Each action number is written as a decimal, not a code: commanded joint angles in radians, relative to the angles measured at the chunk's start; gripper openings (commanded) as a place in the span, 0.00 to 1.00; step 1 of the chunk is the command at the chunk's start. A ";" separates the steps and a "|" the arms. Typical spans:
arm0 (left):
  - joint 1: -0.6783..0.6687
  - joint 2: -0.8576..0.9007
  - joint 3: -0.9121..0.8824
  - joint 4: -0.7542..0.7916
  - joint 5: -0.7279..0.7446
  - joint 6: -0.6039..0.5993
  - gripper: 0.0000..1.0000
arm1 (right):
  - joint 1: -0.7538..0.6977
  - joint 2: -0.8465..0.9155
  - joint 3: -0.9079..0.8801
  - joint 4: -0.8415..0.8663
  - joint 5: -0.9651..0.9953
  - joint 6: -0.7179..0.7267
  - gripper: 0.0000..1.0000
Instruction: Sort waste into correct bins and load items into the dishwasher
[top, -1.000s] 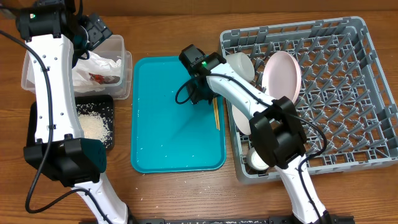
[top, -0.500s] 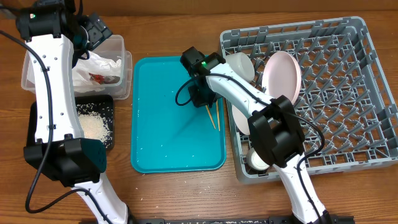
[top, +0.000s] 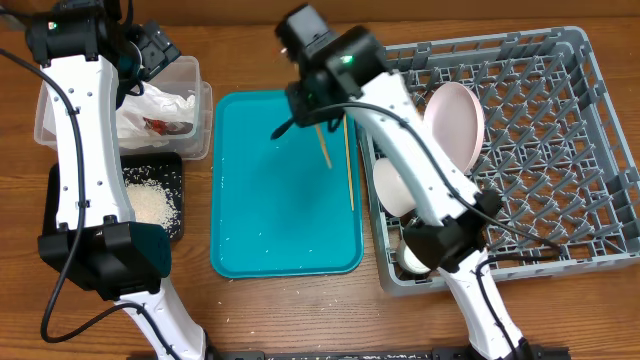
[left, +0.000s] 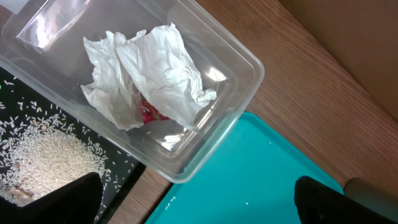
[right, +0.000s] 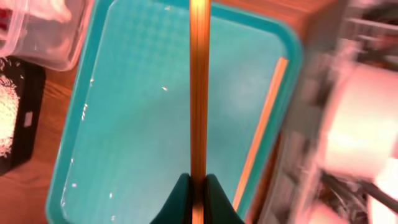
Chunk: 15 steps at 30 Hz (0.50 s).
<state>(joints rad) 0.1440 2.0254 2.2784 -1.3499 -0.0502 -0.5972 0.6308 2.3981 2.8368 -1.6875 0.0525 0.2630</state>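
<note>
My right gripper (top: 318, 122) (right: 198, 186) is shut on one wooden chopstick (top: 323, 148) (right: 199, 93) and holds it in the air over the back of the teal tray. The other chopstick (top: 349, 165) (right: 264, 130) lies along the tray's right side. Over the clear tub (top: 197, 92) (left: 242, 59) at the back left, my left gripper (top: 150, 50) (left: 202, 202) hangs open and empty. A crumpled napkin (top: 155, 108) (left: 149, 74) with a red scrap (left: 148, 113) lies in that tub. Loose rice (top: 150, 205) (left: 43, 155) fills the black tray (top: 58, 190).
The teal tray (top: 270, 220) (left: 249, 180) carries a few stray rice grains. To its right stands the grey dish rack (top: 560, 130) with a pink plate (top: 455, 120) on edge, a white bowl (top: 395, 185) and a small cup (top: 412, 258) near its left wall.
My right gripper has shut on one chopstick and lifted it up toward the tray's back. The second chopstick stays on the tray. The left arm has not moved.
</note>
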 joint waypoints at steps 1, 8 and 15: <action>-0.007 0.000 0.014 0.001 -0.012 -0.012 1.00 | -0.083 -0.053 0.049 -0.006 0.020 0.042 0.04; -0.007 0.000 0.014 0.001 -0.012 -0.012 1.00 | -0.190 -0.167 -0.018 -0.007 0.006 0.021 0.04; -0.008 0.000 0.014 0.001 -0.012 -0.012 1.00 | -0.248 -0.501 -0.462 -0.006 0.044 0.046 0.04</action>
<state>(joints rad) 0.1440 2.0254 2.2784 -1.3506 -0.0494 -0.5972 0.4103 2.0495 2.5053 -1.6917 0.0681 0.2916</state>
